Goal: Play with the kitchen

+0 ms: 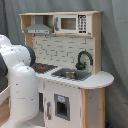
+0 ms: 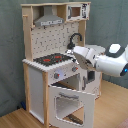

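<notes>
White and light-wood, the kitchen point(image 2: 55, 65) is seen standing on the floor, its oven door point(image 2: 67, 104) hanging open. The arm point(image 2: 107, 60) is reached out in front of the counter point(image 1: 95, 80); the jaws are apart.

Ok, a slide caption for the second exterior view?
White robot arm reaching toward the toy kitchen, whose oven door hangs open below the stovetop.

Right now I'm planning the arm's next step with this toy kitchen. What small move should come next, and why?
Probably ease the gripper down toward the open oven door. In the second exterior view it hovers in front of the kitchen, out from the counter, touching nothing, and the oven door already hangs open.
</notes>
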Tool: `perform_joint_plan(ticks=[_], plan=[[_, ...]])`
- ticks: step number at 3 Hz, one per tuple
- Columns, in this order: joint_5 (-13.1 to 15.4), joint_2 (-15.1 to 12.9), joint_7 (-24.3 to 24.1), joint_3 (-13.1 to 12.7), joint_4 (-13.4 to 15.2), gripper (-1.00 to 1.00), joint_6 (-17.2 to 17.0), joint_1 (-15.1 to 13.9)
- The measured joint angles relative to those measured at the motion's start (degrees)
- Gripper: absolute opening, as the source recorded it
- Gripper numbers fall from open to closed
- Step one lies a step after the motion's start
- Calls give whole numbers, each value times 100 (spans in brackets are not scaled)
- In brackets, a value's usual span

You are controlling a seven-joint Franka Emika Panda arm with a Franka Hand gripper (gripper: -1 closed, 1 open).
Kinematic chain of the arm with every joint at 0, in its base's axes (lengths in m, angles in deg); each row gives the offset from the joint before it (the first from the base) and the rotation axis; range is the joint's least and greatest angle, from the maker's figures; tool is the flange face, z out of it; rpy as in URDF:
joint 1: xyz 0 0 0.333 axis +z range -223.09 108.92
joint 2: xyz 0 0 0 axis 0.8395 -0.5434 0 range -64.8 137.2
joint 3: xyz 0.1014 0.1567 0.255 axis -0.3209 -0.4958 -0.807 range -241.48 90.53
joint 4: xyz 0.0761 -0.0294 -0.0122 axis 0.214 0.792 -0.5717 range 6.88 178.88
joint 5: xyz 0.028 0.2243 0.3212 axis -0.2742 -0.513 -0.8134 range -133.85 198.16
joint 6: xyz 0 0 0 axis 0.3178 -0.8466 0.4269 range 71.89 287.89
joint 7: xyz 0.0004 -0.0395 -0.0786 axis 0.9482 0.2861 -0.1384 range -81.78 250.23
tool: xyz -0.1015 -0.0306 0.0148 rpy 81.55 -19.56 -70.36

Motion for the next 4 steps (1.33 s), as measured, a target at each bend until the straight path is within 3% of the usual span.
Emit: perform_joint_plan(ticks=[2,4], plan=[[868,-757,130,-325,-247,100,0,84],[1825,-1717,407,-377,-633,100,-33,452]])
